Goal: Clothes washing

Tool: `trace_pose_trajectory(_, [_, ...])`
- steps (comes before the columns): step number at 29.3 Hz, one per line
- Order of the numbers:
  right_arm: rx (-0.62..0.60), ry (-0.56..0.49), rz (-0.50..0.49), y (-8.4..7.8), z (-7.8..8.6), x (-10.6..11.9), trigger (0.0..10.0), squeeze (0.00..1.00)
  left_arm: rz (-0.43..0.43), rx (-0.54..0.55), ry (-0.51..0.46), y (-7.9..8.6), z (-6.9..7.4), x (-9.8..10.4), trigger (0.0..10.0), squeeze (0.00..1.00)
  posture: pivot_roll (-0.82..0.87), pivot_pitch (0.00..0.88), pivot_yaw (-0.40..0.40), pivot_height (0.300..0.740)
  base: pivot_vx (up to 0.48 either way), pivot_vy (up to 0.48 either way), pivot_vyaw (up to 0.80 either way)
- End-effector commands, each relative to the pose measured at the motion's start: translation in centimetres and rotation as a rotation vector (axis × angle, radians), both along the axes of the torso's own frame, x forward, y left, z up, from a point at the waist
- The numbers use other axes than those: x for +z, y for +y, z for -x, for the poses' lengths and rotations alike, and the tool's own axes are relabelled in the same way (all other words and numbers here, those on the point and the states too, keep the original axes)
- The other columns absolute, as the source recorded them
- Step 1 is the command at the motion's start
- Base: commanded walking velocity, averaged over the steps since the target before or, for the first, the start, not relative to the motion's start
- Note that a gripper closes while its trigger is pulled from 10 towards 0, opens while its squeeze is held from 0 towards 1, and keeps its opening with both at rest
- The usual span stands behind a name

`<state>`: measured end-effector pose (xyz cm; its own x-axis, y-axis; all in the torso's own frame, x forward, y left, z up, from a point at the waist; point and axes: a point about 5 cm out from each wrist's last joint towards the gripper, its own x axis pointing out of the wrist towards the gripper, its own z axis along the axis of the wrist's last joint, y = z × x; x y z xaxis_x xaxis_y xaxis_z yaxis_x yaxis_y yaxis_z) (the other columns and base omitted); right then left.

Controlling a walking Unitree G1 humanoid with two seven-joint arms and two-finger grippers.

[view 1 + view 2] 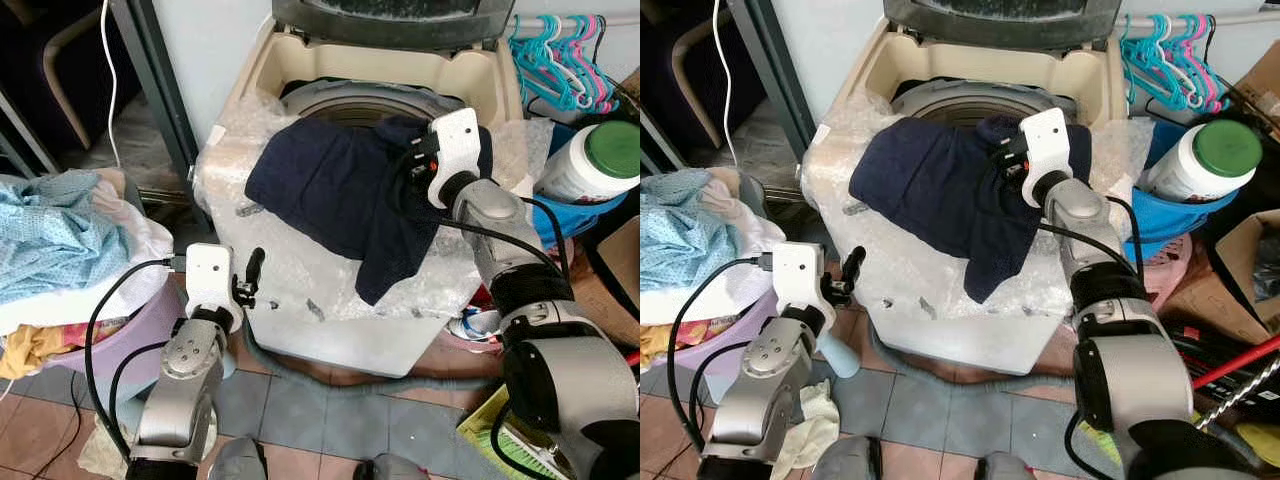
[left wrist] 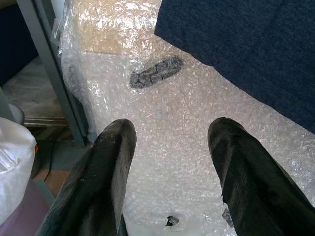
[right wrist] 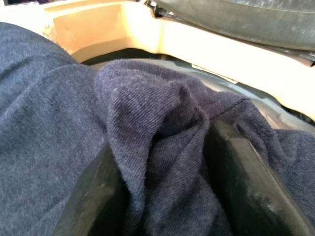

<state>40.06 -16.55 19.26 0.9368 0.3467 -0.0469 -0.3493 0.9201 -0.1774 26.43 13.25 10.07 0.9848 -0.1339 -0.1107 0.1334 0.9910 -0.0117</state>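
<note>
Lying across the washing machine front rim, dark garment between right gripper's open fingers; left gripper hovering wide open beside front-left corner.

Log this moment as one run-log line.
right gripper open around navy garment | garment draped over washer rim | left gripper open, idle

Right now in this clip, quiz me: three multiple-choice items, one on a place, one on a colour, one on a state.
1. Where does the dark cloth lie?
A. on the floor
B. over the washer's front edge
C. in the basket

2. What colour is the jar's lid?
A. green
B. red
C. white

3. How is the right gripper?
A. shut above the cloth
B. open around the cloth
C. hanging idle

Answers: 1 B, it drapes across the rim; 2 A, a green top shows; 3 B, cloth bunches between its fingers.
</note>
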Motion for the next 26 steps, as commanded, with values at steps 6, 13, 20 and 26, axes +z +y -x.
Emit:
trace_pose_trajectory(6, [-0.054, 0.035, 0.010, -1.3, -0.9, 1.4, 0.0, 0.00, -0.015, 0.012, 0.003, 0.1, 0.3, -0.1, 10.0, 0.00, 0.01, 0.074, -0.019, 0.740, 0.000, 0.000, 0.00])
trace_pose_trajectory(13, [-0.022, 0.002, 0.057, -0.8, -1.3, 2.8, 0.0, 0.00, -0.012, 0.024, 0.012, 0.3, 1.1, -0.1, 10.0, 0.00, 0.02, 0.103, -0.029, 0.740, 0.000, 0.000, 0.00])
trace_pose_trajectory(20, [-0.023, -0.149, 0.079, -0.1, -2.0, 6.9, 0.0, 0.00, -0.005, 0.022, 0.021, 0.1, 2.7, 0.2, 10.0, 0.00, 0.05, 0.164, -0.039, 0.740, 0.000, 0.000, 0.00])
trace_pose_trajectory(26, [-0.009, -0.380, 0.033, 2.4, -2.1, 13.6, 0.0, 0.00, -0.010, 0.028, 0.033, 0.4, 3.3, 0.6, 10.0, 0.00, 0.07, 0.176, -0.038, 0.740, 0.000, 0.000, 0.00])
